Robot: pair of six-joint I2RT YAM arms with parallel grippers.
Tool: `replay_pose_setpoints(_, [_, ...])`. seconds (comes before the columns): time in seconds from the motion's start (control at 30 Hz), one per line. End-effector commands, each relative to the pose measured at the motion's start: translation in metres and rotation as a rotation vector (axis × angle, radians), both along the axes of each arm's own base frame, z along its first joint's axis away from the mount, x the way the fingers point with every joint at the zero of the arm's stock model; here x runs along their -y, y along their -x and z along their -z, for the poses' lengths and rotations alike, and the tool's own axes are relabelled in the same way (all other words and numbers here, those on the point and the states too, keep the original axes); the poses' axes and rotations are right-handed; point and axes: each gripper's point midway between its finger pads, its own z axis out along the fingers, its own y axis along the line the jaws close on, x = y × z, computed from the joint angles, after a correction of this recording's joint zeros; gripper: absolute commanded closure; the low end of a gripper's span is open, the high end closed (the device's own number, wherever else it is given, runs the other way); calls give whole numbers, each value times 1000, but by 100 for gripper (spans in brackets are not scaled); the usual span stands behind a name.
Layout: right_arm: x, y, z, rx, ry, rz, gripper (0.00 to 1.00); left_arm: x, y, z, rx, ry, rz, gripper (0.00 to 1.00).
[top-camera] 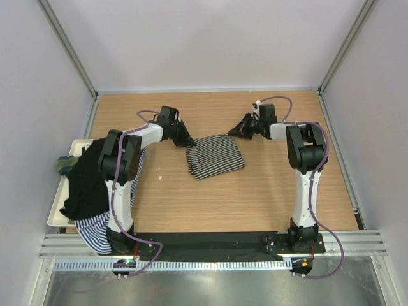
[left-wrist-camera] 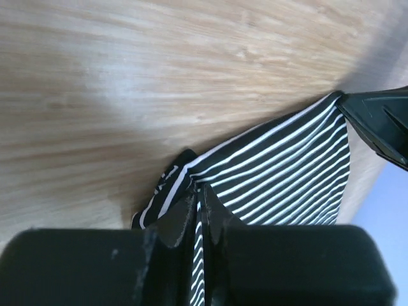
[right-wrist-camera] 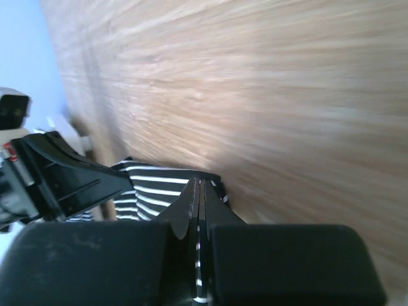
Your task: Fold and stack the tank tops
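Observation:
A folded black-and-white striped tank top (top-camera: 215,156) lies on the wooden table between the two arms. My left gripper (top-camera: 190,141) is shut on its far left corner; in the left wrist view the striped cloth (left-wrist-camera: 280,172) runs up between the closed fingers (left-wrist-camera: 182,217). My right gripper (top-camera: 232,132) is shut on the far right corner, and striped cloth (right-wrist-camera: 159,185) shows pinched in its closed jaws. More tank tops, a black one (top-camera: 86,182) and a blue-and-white striped one (top-camera: 95,226), are heaped on the white tray (top-camera: 56,213) at the left.
A green cloth (top-camera: 64,164) pokes out at the tray's far end. Grey walls enclose the table at the back and both sides. The right gripper's tip (left-wrist-camera: 379,121) shows in the left wrist view, the left gripper (right-wrist-camera: 64,182) in the right wrist view.

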Motion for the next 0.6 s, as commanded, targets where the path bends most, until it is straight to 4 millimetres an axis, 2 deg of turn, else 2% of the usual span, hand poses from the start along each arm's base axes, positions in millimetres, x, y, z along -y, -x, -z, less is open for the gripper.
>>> replay_pose_setpoints(0.0, [12, -25, -33, 81, -75, 39, 99, 1, -20, -19, 74, 19, -14, 94])
replay_pose_setpoints(0.07, [15, -18, -37, 91, -52, 32, 99, 3, -13, -30, 115, -13, -3, 92])
replay_pose_setpoints(0.1, [16, -15, -41, 97, -47, 34, 99, -1, -12, -47, 164, -36, -17, 92])
replay_pose_setpoints(0.2, [20, 8, -76, 162, -62, 40, 98, 4, 1, -77, 235, -49, 4, 90])
replay_pose_setpoints(0.23, [20, 25, -91, 191, -60, 33, 98, 4, 9, -94, 266, -44, 4, 89])
replay_pose_setpoints(0.27, [21, 34, -101, 212, -51, 36, 97, 10, 17, -100, 277, -39, 20, 88])
replay_pose_setpoints(0.3, [20, 43, -106, 222, -40, 25, 97, 12, 24, -107, 288, -34, 29, 88])
replay_pose_setpoints(0.33, [18, 59, -101, 225, -15, -6, 96, 17, 38, -115, 298, -28, 47, 88])
replay_pose_setpoints(0.37, [17, 71, -120, 255, -11, -21, 95, 19, 44, -120, 303, -19, 52, 88])
replay_pose_setpoints(0.4, [17, 80, -121, 260, -7, -33, 94, 20, 56, -115, 289, -21, 63, 88])
replay_pose_setpoints(0.43, [16, 92, -117, 248, -6, -49, 94, 25, 66, -115, 284, -16, 78, 87])
replay_pose_setpoints(0.47, [9, 105, -123, 248, -28, -88, 93, 28, 73, -123, 295, -2, 86, 87])
replay_pose_setpoints(0.5, [6, 113, -122, 241, -36, -109, 93, 28, 83, -114, 266, 2, 90, 87])
replay_pose_setpoints(0.57, [-1, 129, -110, 202, -39, -147, 93, 36, 99, -111, 242, 28, 121, 87])
